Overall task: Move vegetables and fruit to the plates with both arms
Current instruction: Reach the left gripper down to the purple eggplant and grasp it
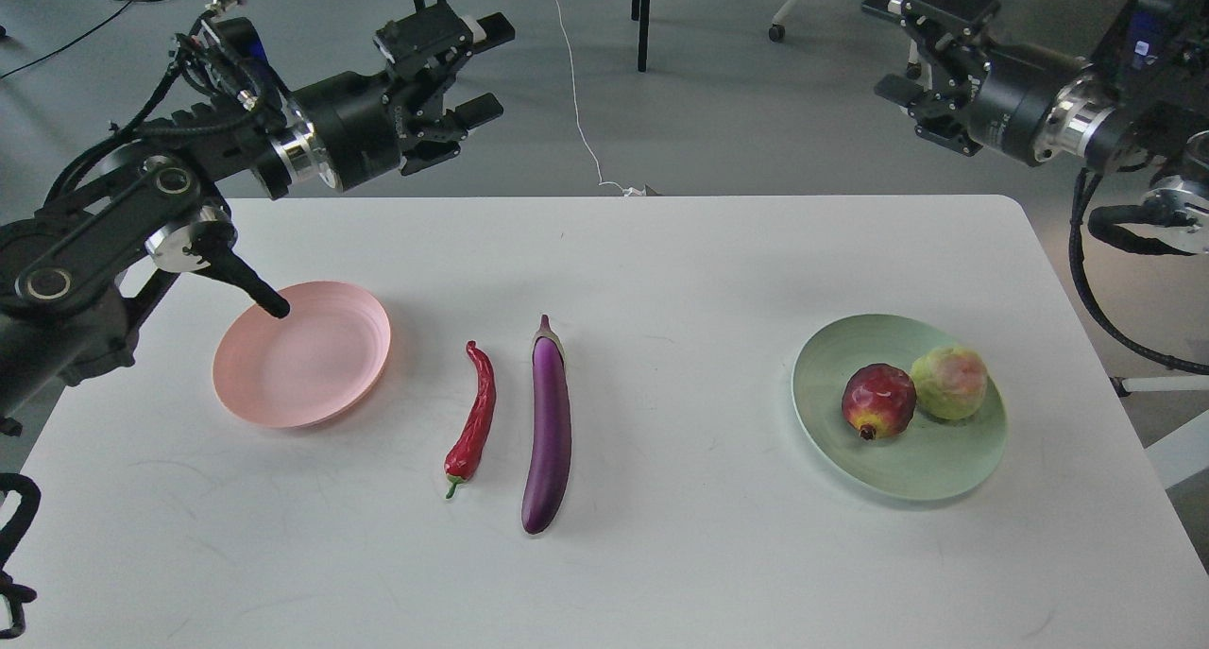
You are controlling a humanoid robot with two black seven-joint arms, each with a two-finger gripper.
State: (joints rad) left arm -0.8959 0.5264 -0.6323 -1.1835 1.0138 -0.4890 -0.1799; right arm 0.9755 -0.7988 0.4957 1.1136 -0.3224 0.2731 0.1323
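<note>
On a white table, a red chili pepper and a purple eggplant lie side by side between an empty pink plate and a pale green plate holding a pomegranate touching a yellow-green fruit. The left gripper and right gripper hang above the table's far edge, fingers spread, holding nothing.

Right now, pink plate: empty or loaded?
Empty. The pink plate shows bare rings; the chili pepper and eggplant lie on the table beside it.
</note>
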